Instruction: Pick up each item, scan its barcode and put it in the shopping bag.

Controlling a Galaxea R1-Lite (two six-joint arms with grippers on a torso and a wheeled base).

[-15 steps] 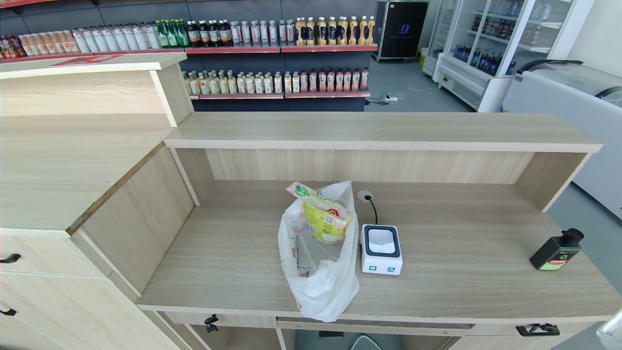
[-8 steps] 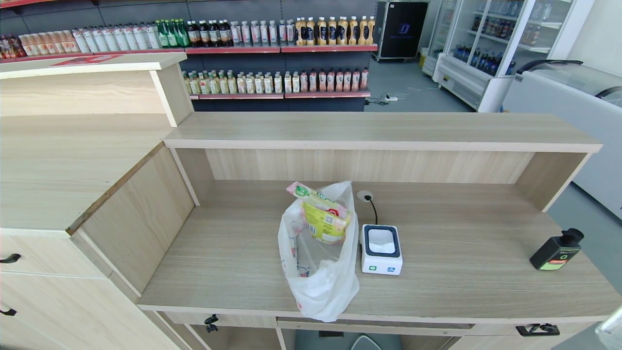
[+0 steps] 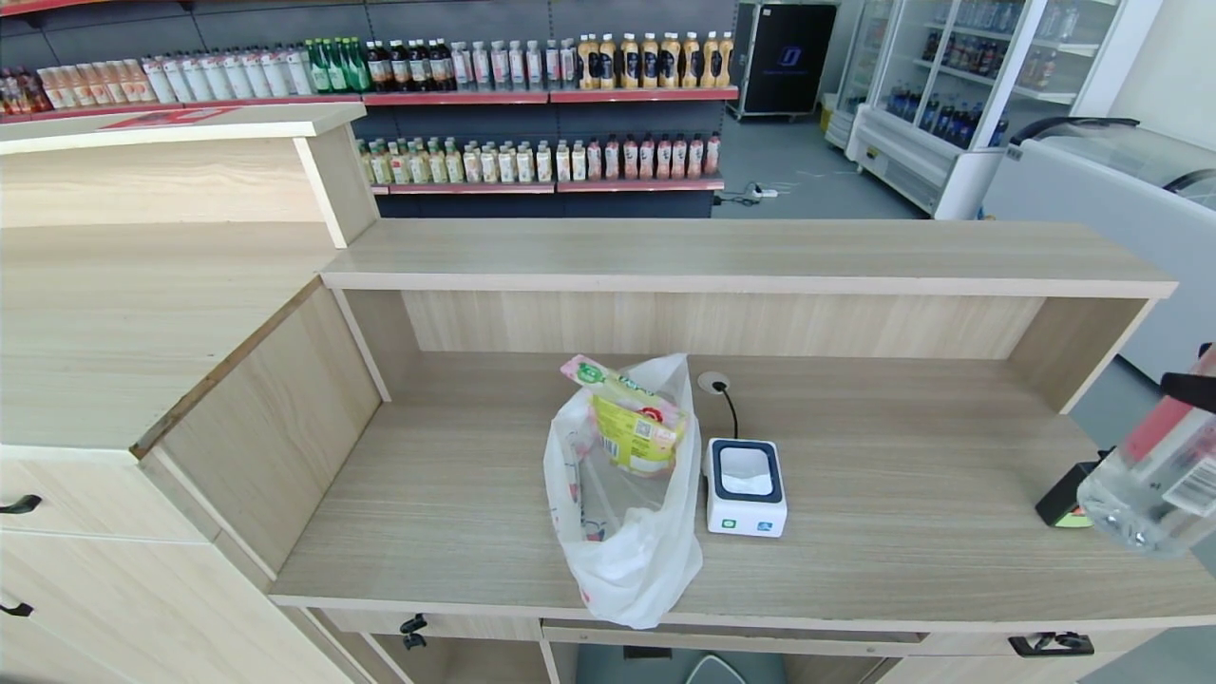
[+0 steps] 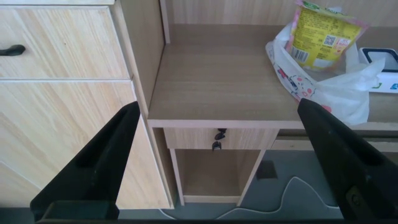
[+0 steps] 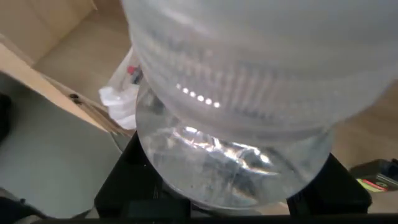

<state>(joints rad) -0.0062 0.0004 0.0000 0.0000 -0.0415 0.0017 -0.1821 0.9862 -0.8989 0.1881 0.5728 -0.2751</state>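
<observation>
Jaws: right gripper (image 5: 230, 155) clamped on clear bottle (image 3: 1154, 475), newly moved into head view; left gripper (image 4: 217, 106) wide, empty. Scanner (image 3: 747, 484) next, I judge.

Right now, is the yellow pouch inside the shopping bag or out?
Inside: the yellow pouch sits in the open mouth of the shopping bag, top poking out.
</observation>
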